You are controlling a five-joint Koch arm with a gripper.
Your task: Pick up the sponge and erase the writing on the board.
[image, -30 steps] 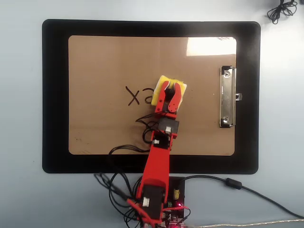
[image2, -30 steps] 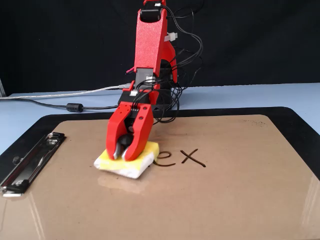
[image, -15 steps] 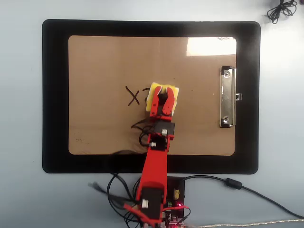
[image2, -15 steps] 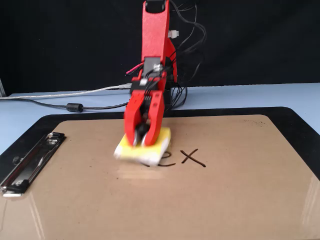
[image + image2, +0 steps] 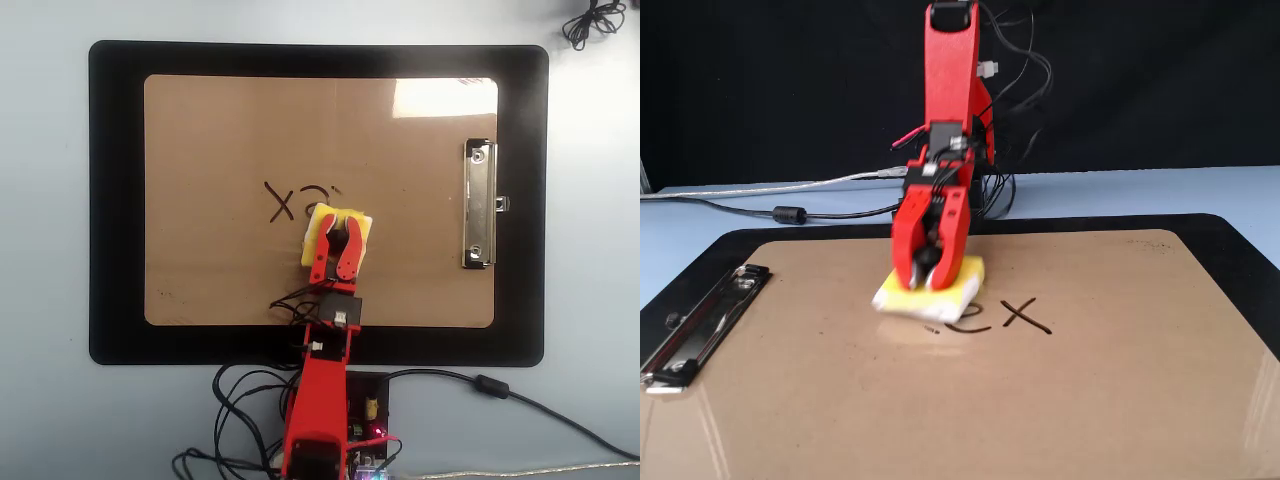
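Red and pointing down, the hand (image 5: 334, 228) (image 5: 925, 283) is closed on one yellow sponge (image 5: 336, 222) (image 5: 930, 296), its two jaws either side of the dark knob at the sponge's middle. One sponge rests flat on one brown board (image 5: 220, 270) (image 5: 970, 400), just below the writing (image 5: 298, 201) (image 5: 992, 318) in the overhead view and touching its remaining strokes. Of the writing, one clear "x" shows, plus a curved fragment of a second letter and a small stray mark beside the sponge; no more letters can be made out. One silver clip (image 5: 479, 204) (image 5: 700, 322) sits at the board's right short end in the overhead view, well apart from the sponge. One black mat (image 5: 115, 200) (image 5: 1240, 250) lies under the board on the pale blue counter (image 5: 45, 200) (image 5: 740, 215).
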